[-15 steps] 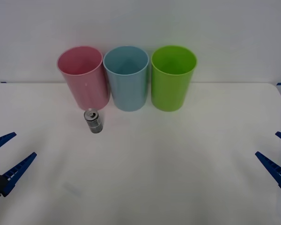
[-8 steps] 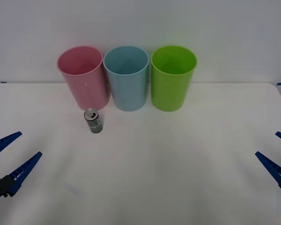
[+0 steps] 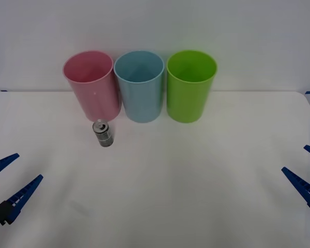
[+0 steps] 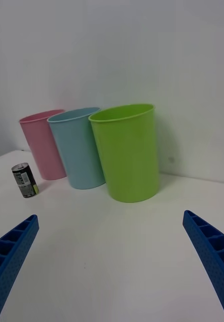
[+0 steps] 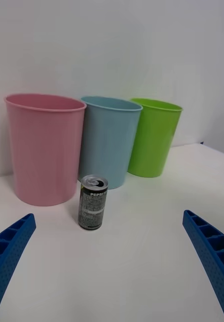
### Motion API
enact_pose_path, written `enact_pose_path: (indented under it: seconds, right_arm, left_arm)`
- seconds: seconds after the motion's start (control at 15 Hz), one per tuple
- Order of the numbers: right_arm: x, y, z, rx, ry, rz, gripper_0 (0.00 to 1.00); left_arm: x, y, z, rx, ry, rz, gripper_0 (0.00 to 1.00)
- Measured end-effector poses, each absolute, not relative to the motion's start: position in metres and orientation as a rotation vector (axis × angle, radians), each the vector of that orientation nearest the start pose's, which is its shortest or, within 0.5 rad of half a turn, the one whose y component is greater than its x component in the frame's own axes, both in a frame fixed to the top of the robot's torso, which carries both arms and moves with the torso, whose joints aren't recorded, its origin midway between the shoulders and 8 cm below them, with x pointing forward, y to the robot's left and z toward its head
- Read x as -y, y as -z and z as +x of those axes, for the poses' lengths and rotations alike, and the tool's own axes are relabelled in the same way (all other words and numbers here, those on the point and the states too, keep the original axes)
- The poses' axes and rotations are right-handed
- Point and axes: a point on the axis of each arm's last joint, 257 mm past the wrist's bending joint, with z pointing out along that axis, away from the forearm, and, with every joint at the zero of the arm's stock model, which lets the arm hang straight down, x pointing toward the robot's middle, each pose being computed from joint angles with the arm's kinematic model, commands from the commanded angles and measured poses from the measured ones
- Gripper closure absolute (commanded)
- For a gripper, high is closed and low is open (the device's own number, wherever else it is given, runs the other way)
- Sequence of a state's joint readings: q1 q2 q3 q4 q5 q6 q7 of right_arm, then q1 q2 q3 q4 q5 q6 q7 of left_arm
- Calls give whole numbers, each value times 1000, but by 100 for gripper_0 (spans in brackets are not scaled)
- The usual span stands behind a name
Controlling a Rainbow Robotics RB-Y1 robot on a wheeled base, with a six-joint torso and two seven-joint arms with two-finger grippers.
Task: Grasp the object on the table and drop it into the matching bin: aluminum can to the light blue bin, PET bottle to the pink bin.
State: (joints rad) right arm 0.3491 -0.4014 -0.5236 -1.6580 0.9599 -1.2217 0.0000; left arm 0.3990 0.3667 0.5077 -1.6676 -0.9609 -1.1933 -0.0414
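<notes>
Front view: small dark grey-black aluminum can [image 3: 103, 133] upright on white table [image 3: 196, 175], frame centre-left, just before tall pink plastic bin [image 3: 91, 85]; light blue plastic bin [image 3: 140, 86] adjacent. Left hand [image 3: 8, 180], lower-left, fingers apart. Right hand [image 3: 306, 175], lower-right, apart. Nothing grasped; whole task outstanding.

We see a dark metal can [image 5: 93, 202] with a shiny silver top, three smooth, faintly glossy plastic bins [image 5: 109, 140], a matt white tabletop [image 3: 196, 175], and ribbed blue plastic-looking fingers [image 5: 210, 249].
</notes>
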Motion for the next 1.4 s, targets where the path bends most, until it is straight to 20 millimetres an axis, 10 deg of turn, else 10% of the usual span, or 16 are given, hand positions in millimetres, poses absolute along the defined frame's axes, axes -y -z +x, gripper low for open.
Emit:
enact_pose_path:
  seconds: [0.8,1.4]
  right_arm:
    - [330,169,342,-1441,-567,-465,0]
    - [330,169,342,-1441,-567,-465,0]
  left_arm:
    - [-356,214,338,-1547,450,318,0]
    - [-330,235,364,-1582,424,371,0]
